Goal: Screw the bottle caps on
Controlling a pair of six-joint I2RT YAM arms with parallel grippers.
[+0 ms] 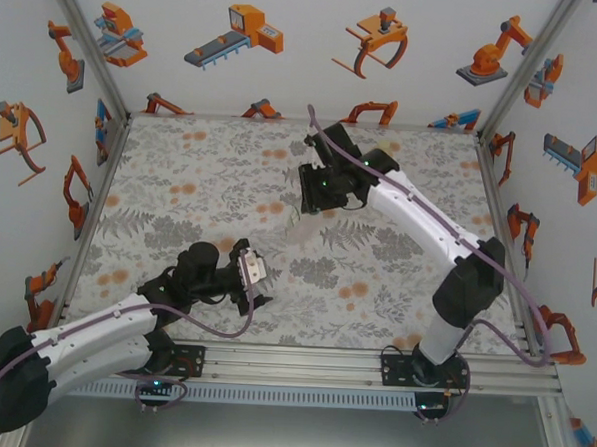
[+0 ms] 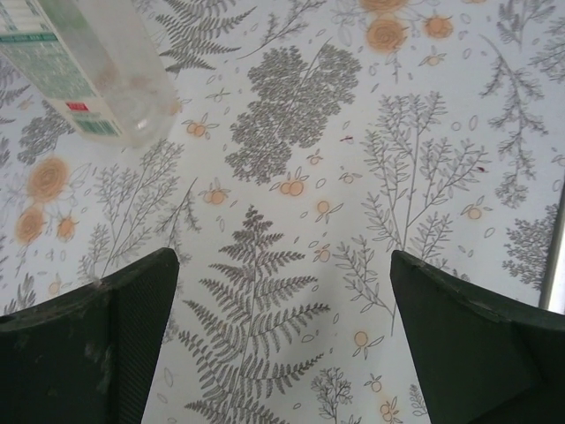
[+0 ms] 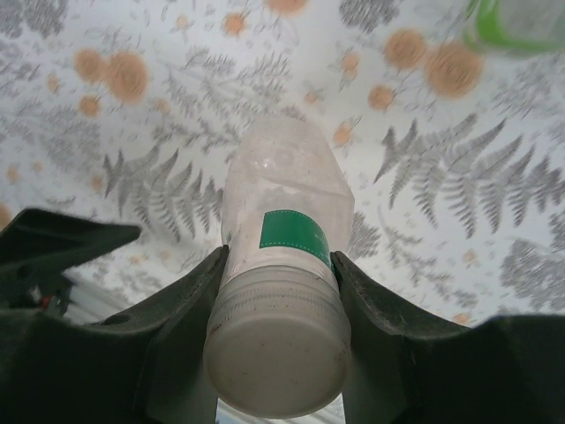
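Desk (image 1: 180,187) is covered edge to edge by a mat printed with grey ferns and orange flowers. The walls around it carry orange robot drawings.

Left hand (image 2: 282,256) — fingers (image 2: 97,344) are spread wide, with nothing between them but bare mat. In the top view it sits low over the near-left part of the desk, facing the centre.

Right hand (image 3: 281,258) — drawn in on the clear bottle (image 3: 287,185), one finger pressed to each side of the neck, right at the lower rim of the cap (image 3: 278,358). The cap is pale and ribbed round its side, and it sits on the neck. Whether it is screwed fully home cannot be told. A green label patch sits just under the cap. The bottle's body points away from the wrist camera toward the mat; contact between its base and the mat is not clear. In the top view the right arm reaches from its near-right base to the far-middle of the desk.

The clear bottle also shows in the top-left corner of the left wrist view. It leans there, its label white with green and red print, and it lies well apart from the open fingers.

Green bottle (image 3: 521,22) is in the top-right corner of the right wrist view. It is blurred and sits beyond the clear bottle, not touching it.
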